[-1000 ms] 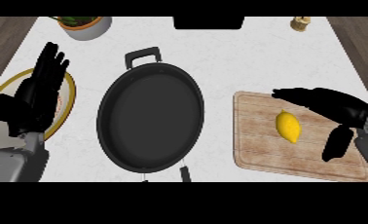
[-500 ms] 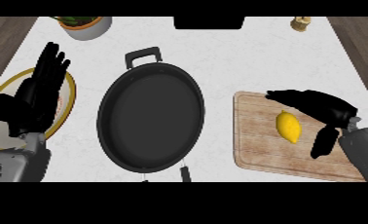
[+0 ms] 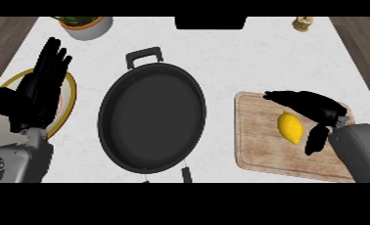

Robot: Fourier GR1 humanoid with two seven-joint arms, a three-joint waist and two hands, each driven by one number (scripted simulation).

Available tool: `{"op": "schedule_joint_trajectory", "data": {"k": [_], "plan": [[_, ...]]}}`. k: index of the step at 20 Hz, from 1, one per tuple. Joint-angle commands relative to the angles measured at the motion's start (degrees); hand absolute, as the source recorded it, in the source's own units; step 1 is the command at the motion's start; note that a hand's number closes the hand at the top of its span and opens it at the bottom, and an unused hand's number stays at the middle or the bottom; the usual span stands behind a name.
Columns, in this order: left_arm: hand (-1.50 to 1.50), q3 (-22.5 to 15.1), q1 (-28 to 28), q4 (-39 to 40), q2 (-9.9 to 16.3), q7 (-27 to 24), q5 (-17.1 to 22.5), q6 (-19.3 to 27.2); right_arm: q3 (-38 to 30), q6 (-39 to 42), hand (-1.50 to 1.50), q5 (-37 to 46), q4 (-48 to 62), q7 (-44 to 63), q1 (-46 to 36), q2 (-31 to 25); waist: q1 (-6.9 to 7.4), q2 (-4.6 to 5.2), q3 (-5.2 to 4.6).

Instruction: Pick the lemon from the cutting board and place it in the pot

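A yellow lemon (image 3: 290, 126) lies on the wooden cutting board (image 3: 262, 146) at the right. My right hand (image 3: 315, 107) hovers over the board just right of the lemon, fingers stretched past its far side and thumb hanging near its near end; it is open and not holding the fruit. The black pot (image 3: 151, 116), wide and shallow with a handle at each end, stands in the middle of the counter, left of the board. My left hand (image 3: 39, 89) rests open at the left edge, fingers up.
A yellow-rimmed plate (image 3: 66, 101) lies partly under the left hand. A potted plant (image 3: 83, 25) stands at the back left, a small bottle (image 3: 303, 23) at the back right, and a dark object (image 3: 210, 22) at the back centre.
My right hand has moved left across the board, closer to the lemon. The lemon and pot stay where they were; my left hand has moved slightly forward.
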Motion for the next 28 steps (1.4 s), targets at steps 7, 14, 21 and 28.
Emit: {"op": "schedule_joint_trajectory", "data": {"k": [7,14,21,28], "plan": [[0.0,1.2,1.0,-1.1,-1.8,1.2,-1.5,-1.1,1.5,-5.4,1.5,8.0,6.2,-10.5,-3.4,1.7,0.16,-0.02,0.0],[0.0,2.3,1.9,0.6,-1.8,-0.1,-1.6,-2.1,8.3,-5.3,1.5,11.1,-4.3,6.5,2.5,20.2,-0.98,-0.95,-0.22],[0.0,1.5,0.8,1.3,-2.1,-0.4,-1.2,-3.1,17.0,-7.9,1.5,11.0,-7.9,18.9,4.0,30.0,1.89,-1.04,-0.13],[0.0,0.6,0.6,1.6,-2.8,-0.5,-1.2,-3.3,25.8,-19.0,1.5,5.8,-17.8,34.9,7.5,30.3,2.24,-1.56,0.19]]}}
